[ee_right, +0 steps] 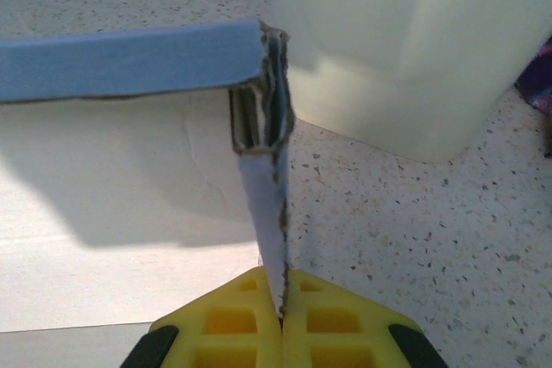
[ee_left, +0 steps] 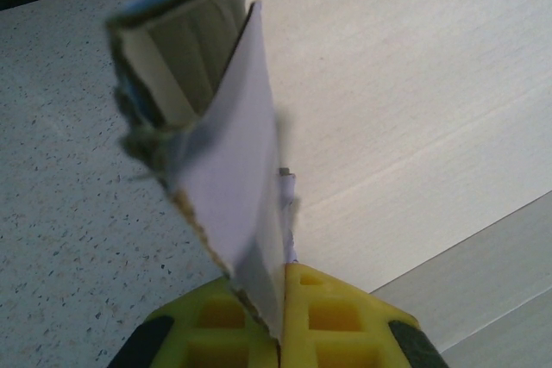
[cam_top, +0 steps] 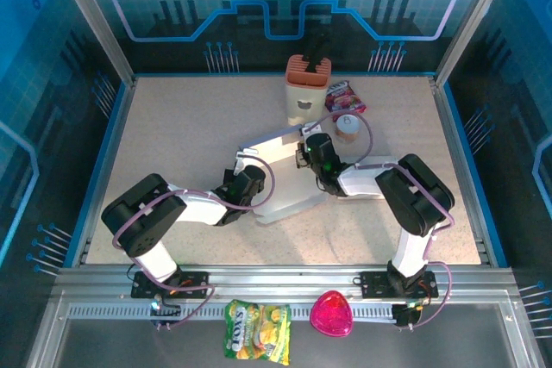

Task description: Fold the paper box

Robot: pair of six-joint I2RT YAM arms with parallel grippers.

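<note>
While the paper box [cam_top: 285,185] lies mostly flat and white on the table [cam_top: 172,118], two of its edges are raised, one in each pincer. The left pincer [cam_top: 245,159] is fully closed on the box's near-left edge. In its wrist view the yellow fingers [ee_left: 332,321] meet on a thin white flap [ee_left: 246,178]. That flap rises straight ahead from between them to a folded corner with torn corrugated layers. The broad pale panel of the box spreads out to that pincer's right.

The right pincer [cam_top: 305,146] is likewise clamped shut, on the opposite, far-right edge. Its fingers pinch a narrow upright strip [ee_right: 263,196], and a bluish-shaded wall of the box runs off to the left from the strip's top.

Just beyond the right pincer's tip and slightly to its right stands a cream container [cam_top: 309,88] with an orange top, possibly a knife block. A small silver-lidded jar [cam_top: 348,127] and a purple snack packet [cam_top: 345,96] sit further right of it. Behind both pincers, on the metal rail by the arm bases, rest a yellow-green snack bag [cam_top: 257,329] and a pink heart-shaped object [cam_top: 332,314].
</note>
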